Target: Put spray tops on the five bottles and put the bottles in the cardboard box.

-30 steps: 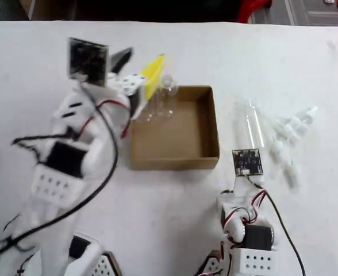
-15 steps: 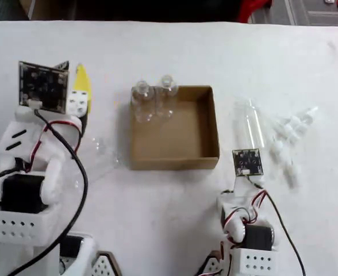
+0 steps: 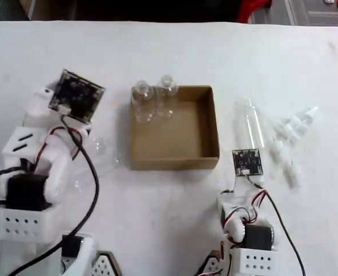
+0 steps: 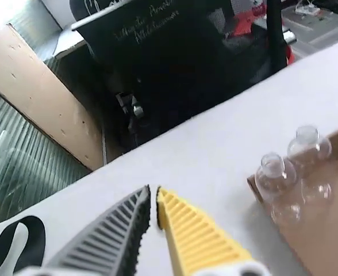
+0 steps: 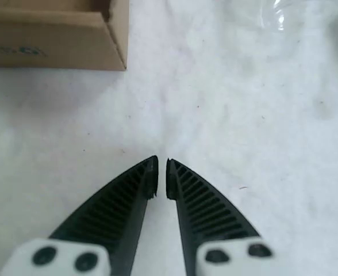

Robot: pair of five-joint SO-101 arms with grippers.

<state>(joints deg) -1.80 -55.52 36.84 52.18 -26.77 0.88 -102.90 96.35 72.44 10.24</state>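
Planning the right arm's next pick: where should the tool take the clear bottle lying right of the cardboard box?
Probably across the bottle at mid-body, coming from above with the right tool: it lies flat with its long axis pointing away from the arm, and the spray tops lie close beside it.

Calling the cardboard box [image 3: 177, 138] the middle of the clock, with 12 toward the far edge of the table [image 3: 169, 52]: one upright bottle [image 3: 141, 102] stands at about 11, right on the box's far-left corner; a second upright bottle [image 3: 168, 95] is touching it, closer to 12; can't tell if both are actually inside; a lying bottle [image 3: 100, 150] is at 9, just beside the box wall; the left arm [image 3: 37, 167] is past it around 8; another lying bottle [image 3: 252, 129] is at 3, near the box; the spray tops [image 3: 290, 138] are piled just beyond that; the right arm [image 3: 246, 221] sits at 5.
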